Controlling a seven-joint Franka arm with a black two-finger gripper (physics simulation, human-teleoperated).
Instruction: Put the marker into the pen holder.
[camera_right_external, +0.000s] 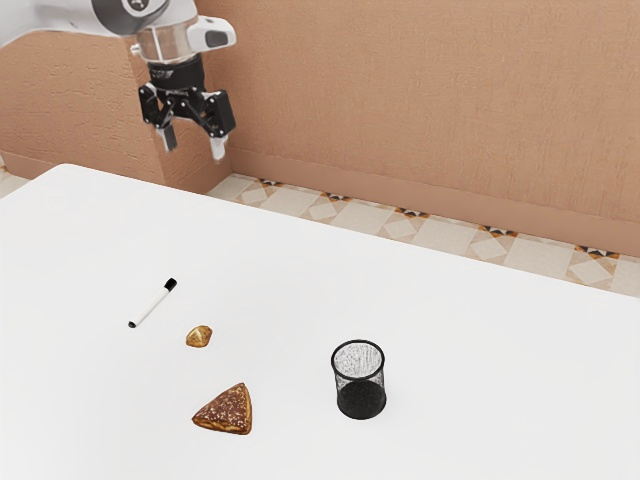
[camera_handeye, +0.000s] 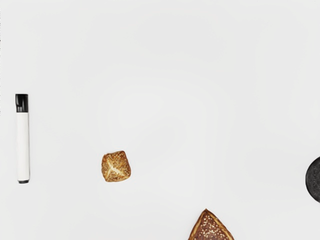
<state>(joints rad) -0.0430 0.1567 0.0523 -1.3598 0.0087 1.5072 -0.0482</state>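
Jaws parted wide, holding nothing; gripper (camera_right_external: 193, 151) high, exterior view's upper left. Marker (camera_right_external: 152, 304) flat, left of frame. Small bun (camera_right_external: 199, 337) between it and upright pen holder (camera_right_external: 361, 401), lower right of centre; seeded wedge (camera_right_external: 226, 411) lower left. Open tabletop (camera_right_external: 330, 270) toward far edge.

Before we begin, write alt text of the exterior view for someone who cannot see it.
An open, empty robot hand hangs raised, away from a white marker lying on a white table. Also there: a small pastry, a pastry wedge, and an upright black mesh pen holder.
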